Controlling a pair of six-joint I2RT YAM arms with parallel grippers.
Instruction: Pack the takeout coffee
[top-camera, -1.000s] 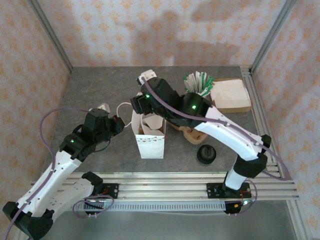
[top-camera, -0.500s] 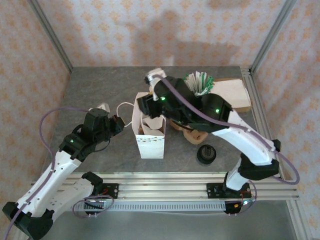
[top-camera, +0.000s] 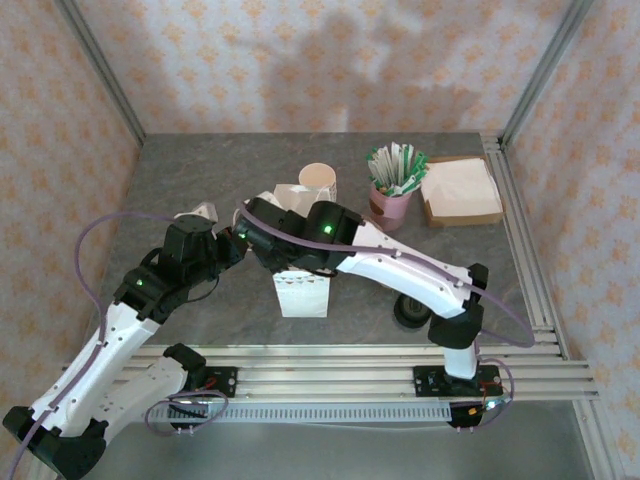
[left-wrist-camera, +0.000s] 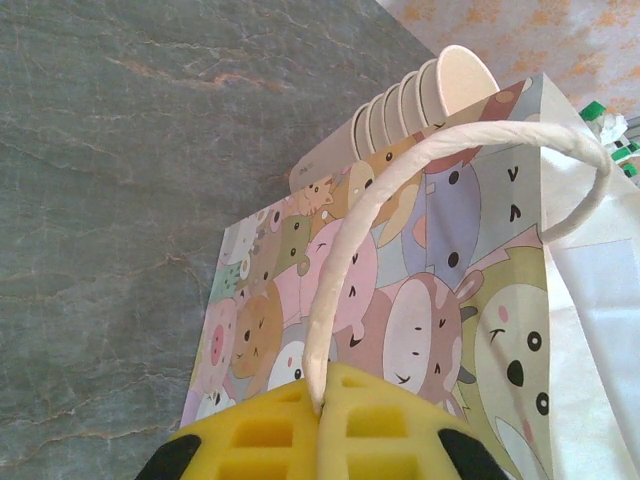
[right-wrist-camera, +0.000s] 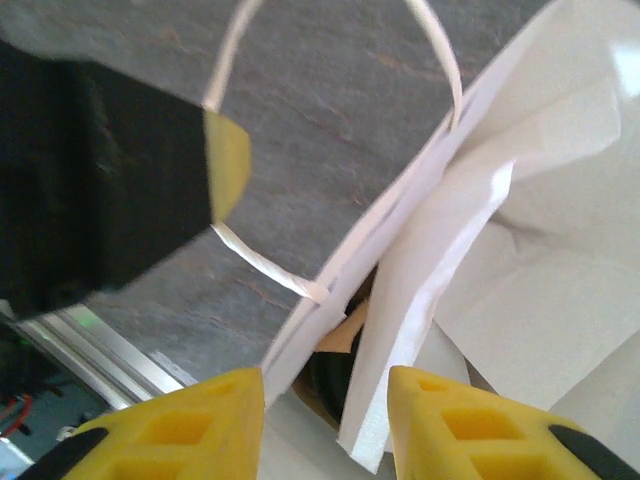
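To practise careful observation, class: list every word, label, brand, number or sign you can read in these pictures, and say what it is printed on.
No text can be read anywhere in these pictures.
Paper bag: cartoon animal faces only, no words.
Green and white packets in the pink cup: any print is too small to read.

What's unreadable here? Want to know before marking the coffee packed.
- Takeout coffee: top view, the right arm covers the bag mouth.
- Right wrist view: a dark sliver between paper folds inside the bag, too little to identify.
- Left wrist view: the bag's printed wall faces the camera, hiding the inside.
- Black lids: top view, partly behind the right arm.
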